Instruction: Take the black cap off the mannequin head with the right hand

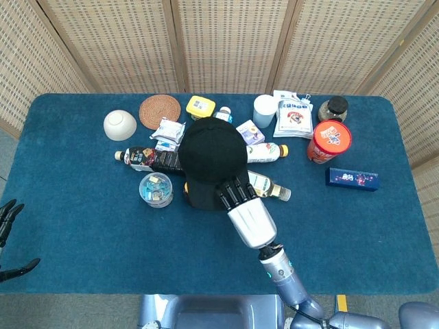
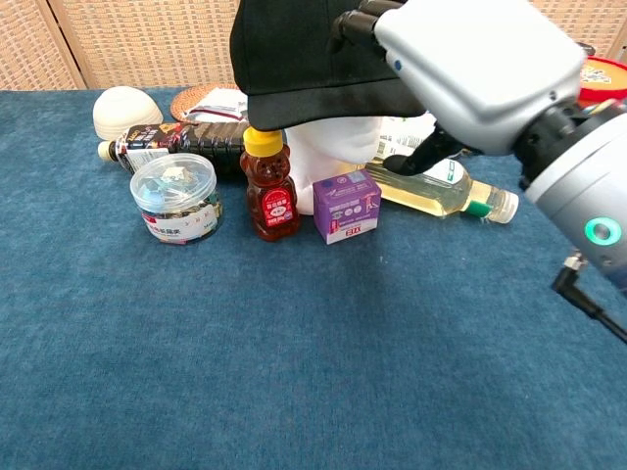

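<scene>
The black cap (image 1: 211, 154) sits on the white mannequin head (image 2: 323, 147) in the middle of the table; in the chest view the cap (image 2: 313, 49) fills the top centre. My right hand (image 1: 243, 205) reaches in from the front right. Its fingers (image 2: 361, 20) lie on top of the brim, and its thumb (image 2: 416, 155) hangs below the brim, apart from it. The cap sits level on the head. My left hand (image 1: 9, 240) hovers off the table's front left corner, fingers apart, holding nothing.
A honey bear bottle (image 2: 271, 191), a purple box (image 2: 346, 206) and a clear jar (image 2: 176, 199) stand in front of the head. A pale bottle (image 2: 436, 186) lies to its right. A red noodle cup (image 1: 328, 140) and blue box (image 1: 352, 178) stand further right.
</scene>
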`<state>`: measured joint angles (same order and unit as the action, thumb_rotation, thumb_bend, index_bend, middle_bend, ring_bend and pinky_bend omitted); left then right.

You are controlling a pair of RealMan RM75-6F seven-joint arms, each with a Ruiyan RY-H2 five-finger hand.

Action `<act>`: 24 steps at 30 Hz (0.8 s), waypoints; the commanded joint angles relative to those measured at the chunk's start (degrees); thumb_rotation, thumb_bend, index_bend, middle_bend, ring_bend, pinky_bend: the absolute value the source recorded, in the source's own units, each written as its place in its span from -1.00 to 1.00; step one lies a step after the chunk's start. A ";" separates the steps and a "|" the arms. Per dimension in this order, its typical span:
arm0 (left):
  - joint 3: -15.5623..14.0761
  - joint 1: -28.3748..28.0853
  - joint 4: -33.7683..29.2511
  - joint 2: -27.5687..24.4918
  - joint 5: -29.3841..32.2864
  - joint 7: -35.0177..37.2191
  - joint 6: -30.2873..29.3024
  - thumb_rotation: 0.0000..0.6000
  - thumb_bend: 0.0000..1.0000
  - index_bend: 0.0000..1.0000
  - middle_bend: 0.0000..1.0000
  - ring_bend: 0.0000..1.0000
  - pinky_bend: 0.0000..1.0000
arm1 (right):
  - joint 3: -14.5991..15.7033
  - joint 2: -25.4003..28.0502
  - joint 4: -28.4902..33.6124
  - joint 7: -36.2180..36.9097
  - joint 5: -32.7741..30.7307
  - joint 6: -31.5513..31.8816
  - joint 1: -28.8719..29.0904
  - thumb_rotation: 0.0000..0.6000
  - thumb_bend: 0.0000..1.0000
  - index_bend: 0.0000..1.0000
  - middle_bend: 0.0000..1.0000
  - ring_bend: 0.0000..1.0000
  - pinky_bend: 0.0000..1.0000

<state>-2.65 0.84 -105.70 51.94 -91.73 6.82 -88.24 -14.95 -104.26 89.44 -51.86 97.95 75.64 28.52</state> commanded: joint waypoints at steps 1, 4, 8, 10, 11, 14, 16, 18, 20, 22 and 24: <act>-0.14 -0.15 -0.04 -0.17 0.02 0.26 0.40 1.00 -0.83 -1.00 -1.00 -1.00 -1.00 | -0.87 -3.24 -5.36 1.96 0.97 2.32 1.80 1.00 -0.58 -0.51 -0.45 -0.48 -0.17; -0.05 -0.25 -0.14 -0.56 0.53 1.18 0.66 1.00 -0.83 -1.00 -1.00 -1.00 -1.00 | -1.03 -4.61 -8.23 3.32 1.40 3.41 2.66 1.00 -0.48 -0.48 -0.43 -0.44 -0.14; -0.03 -0.37 -0.07 -0.81 0.60 2.03 0.83 1.00 -0.83 -1.00 -1.00 -1.00 -1.00 | -0.83 -6.25 -11.85 5.94 3.42 6.29 3.67 1.00 -0.12 -0.32 -0.30 -0.28 0.02; -0.23 -0.50 -0.14 -0.87 0.47 2.23 1.28 1.00 -0.83 -1.00 -1.00 -1.00 -1.00 | -0.88 -7.08 -13.86 7.77 4.22 7.59 4.31 1.00 -0.01 -0.23 -0.21 -0.19 0.08; -0.37 -0.59 -0.21 -0.89 0.32 2.07 1.56 1.00 -0.83 -1.00 -1.00 -1.00 -1.00 | -0.88 -7.38 -14.81 8.74 4.56 8.05 4.66 1.00 0.02 -0.18 -0.16 -0.13 0.12; -0.82 -0.84 -0.29 -0.88 -0.48 1.46 2.18 1.00 -0.84 -1.00 -1.00 -1.00 -1.00 | -0.81 -8.09 -17.78 10.19 5.22 8.80 5.63 1.00 0.09 -0.04 -0.02 0.01 0.21; -0.92 -0.87 -0.33 -0.82 -0.61 1.15 2.28 1.00 -0.84 -1.00 -1.00 -1.00 -1.00 | -0.87 -8.39 -19.09 10.81 5.40 9.23 6.10 1.00 0.12 0.01 0.03 0.06 0.26; -0.93 -0.90 -0.39 -0.77 -0.53 0.90 2.38 1.00 -0.84 -1.00 -1.00 -1.00 -1.00 | -1.06 -8.62 -19.99 11.77 5.46 9.79 6.47 1.00 0.16 0.07 0.09 0.13 0.34; -0.88 -0.93 -0.49 -0.73 -0.26 0.82 2.47 1.00 -0.84 -1.00 -1.00 -1.00 -1.00 | -1.37 -8.82 -20.96 13.69 5.73 10.91 6.96 1.00 0.19 0.14 0.17 0.20 0.41; -0.77 -0.98 -0.58 -0.67 0.03 0.72 2.53 1.00 -0.84 -1.00 -1.00 -1.00 -1.00 | -1.74 -8.86 -22.40 15.65 6.70 12.50 7.75 1.00 0.22 0.21 0.23 0.27 0.48; -0.75 -1.02 -0.67 -0.65 0.17 0.62 2.64 1.00 -0.84 -1.00 -1.00 -1.00 -1.00 | -2.17 -8.83 -23.80 17.18 7.64 13.98 8.54 1.00 0.25 0.26 0.28 0.32 0.54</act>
<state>-3.41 -0.17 -106.36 51.29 -91.58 7.46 -85.62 -16.61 -112.99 66.98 -36.09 104.59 88.23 36.16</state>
